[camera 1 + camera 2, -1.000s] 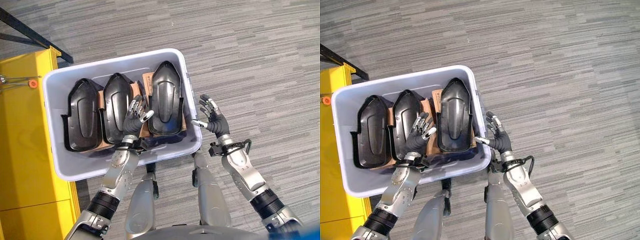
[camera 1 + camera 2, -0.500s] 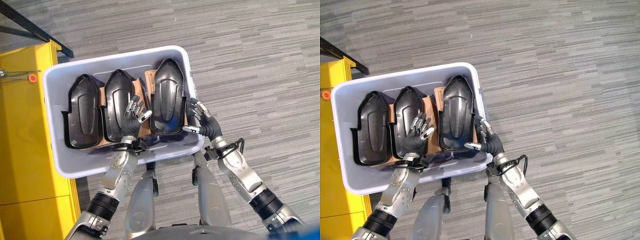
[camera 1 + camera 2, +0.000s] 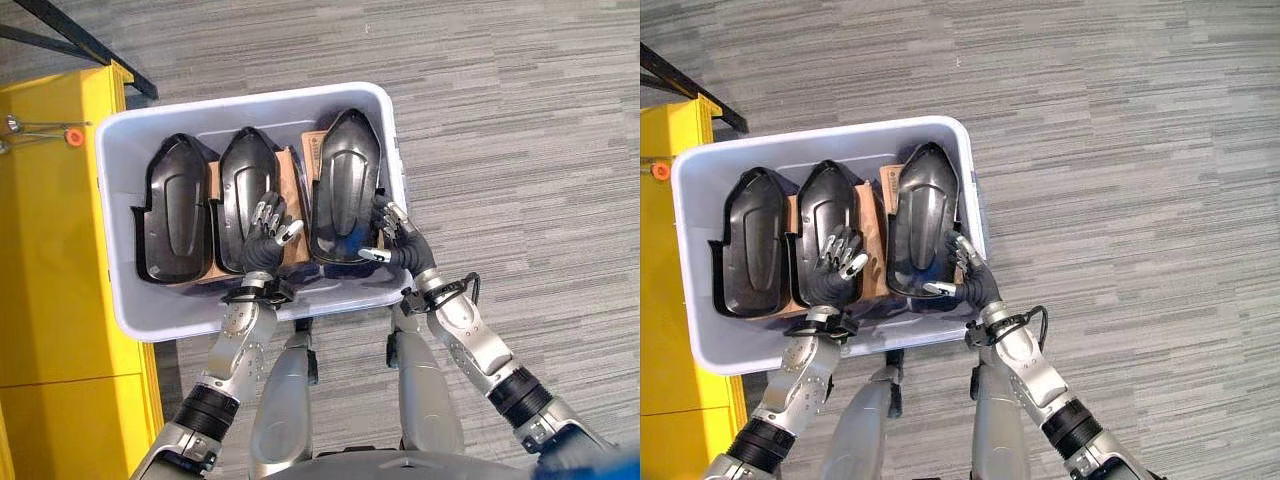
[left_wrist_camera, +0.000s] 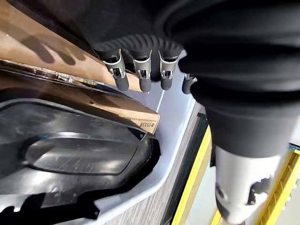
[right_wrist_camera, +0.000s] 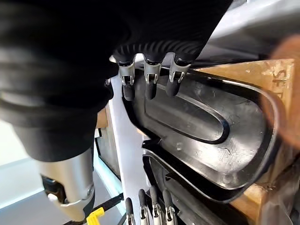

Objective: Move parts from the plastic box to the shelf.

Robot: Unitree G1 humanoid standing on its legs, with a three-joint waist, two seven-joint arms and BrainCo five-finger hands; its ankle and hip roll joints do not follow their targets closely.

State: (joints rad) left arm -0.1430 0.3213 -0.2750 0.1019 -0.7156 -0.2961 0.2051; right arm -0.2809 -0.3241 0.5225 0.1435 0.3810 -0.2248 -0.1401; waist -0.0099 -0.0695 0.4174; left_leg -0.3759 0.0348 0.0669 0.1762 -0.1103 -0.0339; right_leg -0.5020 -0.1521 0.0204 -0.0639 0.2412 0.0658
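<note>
A pale plastic box (image 3: pixel 112 230) on the carpet holds three black moulded parts standing side by side on brown cardboard (image 3: pixel 292 180): a left part (image 3: pixel 175 215), a middle part (image 3: pixel 242 190) and a taller right part (image 3: pixel 345 180). My left hand (image 3: pixel 265 238) is inside the box, over the lower right of the middle part, fingers (image 4: pixel 140 77) relaxed and holding nothing. My right hand (image 3: pixel 397 242) is inside the box at the right part's (image 5: pixel 201 126) lower right edge. Its fingers (image 5: pixel 149 82) are spread along that edge and its thumb lies by the bottom.
A yellow shelf unit (image 3: pixel 50 260) stands along the box's left side, with an orange knob (image 3: pixel 72 133) near its top. Black frame bars (image 3: pixel 90 40) cross the far left corner. Striped grey carpet (image 3: pixel 520 150) lies to the right of the box.
My right hand has moved left from outside the box, over its right rim, to the right part's edge. The left hand has hardly moved. The camera has shifted slightly.
</note>
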